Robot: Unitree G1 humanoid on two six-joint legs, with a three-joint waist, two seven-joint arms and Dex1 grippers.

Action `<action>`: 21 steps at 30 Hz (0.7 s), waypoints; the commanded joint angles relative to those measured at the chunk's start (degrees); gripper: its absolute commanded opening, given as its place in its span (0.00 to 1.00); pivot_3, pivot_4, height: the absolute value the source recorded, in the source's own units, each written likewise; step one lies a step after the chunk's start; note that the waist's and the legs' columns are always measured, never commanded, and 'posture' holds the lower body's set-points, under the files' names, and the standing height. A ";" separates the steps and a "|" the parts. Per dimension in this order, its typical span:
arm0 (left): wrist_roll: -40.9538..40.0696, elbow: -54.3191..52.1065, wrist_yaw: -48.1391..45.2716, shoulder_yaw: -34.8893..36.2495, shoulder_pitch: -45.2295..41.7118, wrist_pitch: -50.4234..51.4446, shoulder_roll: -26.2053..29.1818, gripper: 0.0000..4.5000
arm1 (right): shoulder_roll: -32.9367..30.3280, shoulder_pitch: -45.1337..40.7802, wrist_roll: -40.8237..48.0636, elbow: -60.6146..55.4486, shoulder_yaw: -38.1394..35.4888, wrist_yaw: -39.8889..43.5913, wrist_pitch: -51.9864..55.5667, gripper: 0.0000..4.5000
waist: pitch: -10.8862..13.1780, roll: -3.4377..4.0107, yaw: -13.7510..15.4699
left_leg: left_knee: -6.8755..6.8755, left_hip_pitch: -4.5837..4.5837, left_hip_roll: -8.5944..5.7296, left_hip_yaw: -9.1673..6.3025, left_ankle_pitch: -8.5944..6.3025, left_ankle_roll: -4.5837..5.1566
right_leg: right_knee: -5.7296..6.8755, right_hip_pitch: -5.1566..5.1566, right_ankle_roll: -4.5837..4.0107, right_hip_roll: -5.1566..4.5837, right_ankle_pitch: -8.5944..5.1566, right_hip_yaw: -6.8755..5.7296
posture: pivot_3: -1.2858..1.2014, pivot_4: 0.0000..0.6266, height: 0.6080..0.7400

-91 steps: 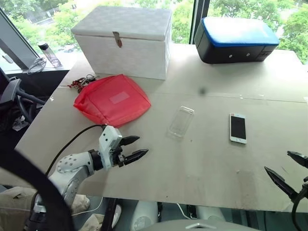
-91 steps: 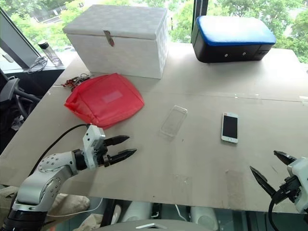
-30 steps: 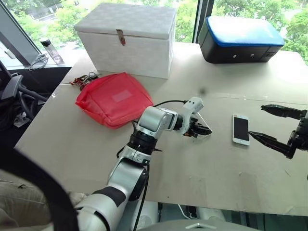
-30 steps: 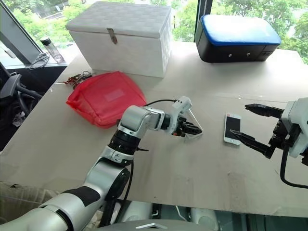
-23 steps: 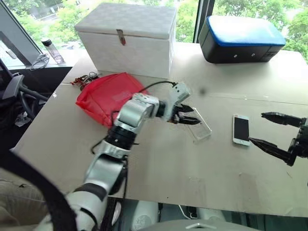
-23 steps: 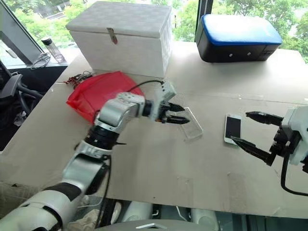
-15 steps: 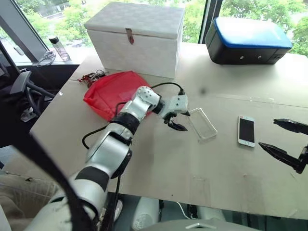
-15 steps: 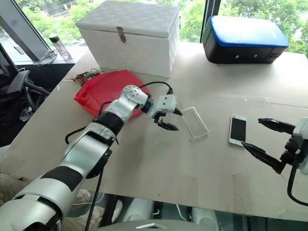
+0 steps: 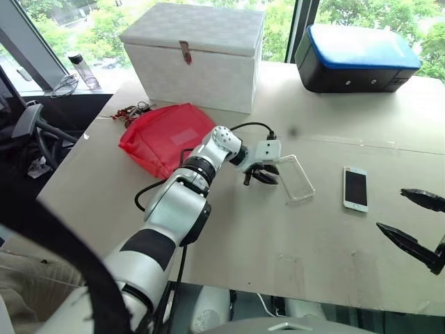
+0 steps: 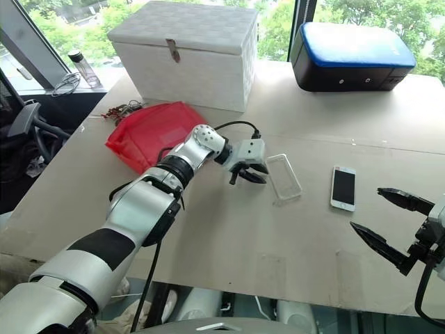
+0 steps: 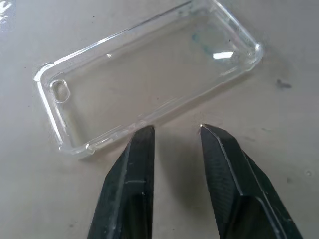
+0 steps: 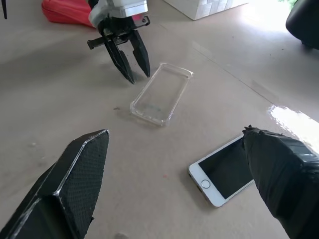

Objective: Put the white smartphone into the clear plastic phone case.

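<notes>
The clear plastic phone case (image 9: 299, 179) lies flat on the table, open side up, also seen close up as the clear plastic phone case (image 11: 144, 74). My left gripper (image 9: 263, 177) hovers just left of it with its tips near the case's long edge; the fingers (image 11: 139, 164) stand a little apart with nothing between them. The white smartphone (image 9: 355, 188) lies screen up to the right of the case. My right gripper (image 9: 417, 226) is wide open near the table's front right, apart from the white smartphone (image 12: 227, 174).
A red pouch (image 9: 167, 136) lies left of my left arm, with a bunch of keys and cords (image 9: 128, 111) beside it. A white latched box (image 9: 193, 52) and a black box with a blue lid (image 9: 354, 56) stand at the back. The table's front edge (image 9: 278, 289) is near.
My left gripper let go of the case, which now lies flat, and its fingers narrowed. My right gripper drew back from the phone toward the front edge.
</notes>
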 commanded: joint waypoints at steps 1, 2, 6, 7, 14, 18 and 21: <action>-1.71 -1.47 -2.12 3.32 -3.47 -0.72 0.41 0.61 | 0.72 0.58 -0.02 -1.47 -2.16 -0.51 -1.32 1.00 | 0.00 0.00 -0.07 | 0.00 0.00 0.00 -0.01 0.00 0.00 | 0.00 0.00 0.00 0.00 0.00 -0.01 | 0.52 0.24 1.00; -1.68 -1.55 -2.49 3.78 -3.82 -0.74 0.37 0.68 | 0.92 0.68 -0.37 -1.46 -1.96 -0.56 -1.65 1.00 | 0.00 0.00 -0.14 | 0.00 0.00 -0.02 -0.02 0.00 0.00 | 0.00 0.00 0.00 0.00 0.00 -0.01 | 0.52 0.24 1.00; 1.81 -1.30 -0.45 2.36 -4.47 -3.25 -0.25 0.79 | 1.67 0.78 -0.98 -1.63 -1.19 -0.99 -2.21 1.00 | -0.01 0.01 -0.45 | -0.02 0.00 -0.03 -0.02 0.00 0.00 | -0.01 0.00 0.03 0.00 -0.02 -0.01 | 0.52 0.24 1.00; 3.01 -1.17 0.89 1.57 -4.48 -4.15 -0.58 0.79 | 1.81 0.74 -1.13 -1.64 -1.01 -1.15 -2.35 1.00 | 0.00 0.00 -0.52 | -0.02 0.00 -0.04 -0.02 0.00 0.00 | -0.01 0.00 0.03 0.00 -0.02 0.00 | 0.52 0.24 1.00; 11.22 0.97 10.85 -3.54 -4.42 -3.06 -4.82 0.79 | 2.91 1.63 -1.33 -3.16 -1.12 -2.07 -2.44 1.00 | 0.00 0.00 -0.75 | -0.02 0.00 -0.05 -0.02 0.00 0.00 | -0.01 0.00 0.04 0.00 -0.02 0.01 | 0.52 0.24 1.00; 13.76 1.64 8.05 -4.94 -4.42 -1.38 -4.69 0.51 | 4.06 3.68 -0.87 -5.02 -2.38 -2.36 -2.47 1.00 | -0.02 0.02 -0.79 | -0.02 0.02 -0.05 -0.05 0.00 0.00 | 0.01 0.02 0.04 0.00 -0.02 -0.02 | 0.52 0.24 1.00; 12.85 1.59 5.94 -3.84 -4.45 -0.09 -4.36 0.20 | 4.87 4.69 -1.38 -5.80 -2.03 -2.78 -2.97 1.00 | -0.03 0.02 -0.96 | -0.01 0.06 -0.03 -0.01 0.00 0.00 | 0.06 0.02 0.04 0.00 -0.02 0.03 | 0.52 0.24 1.00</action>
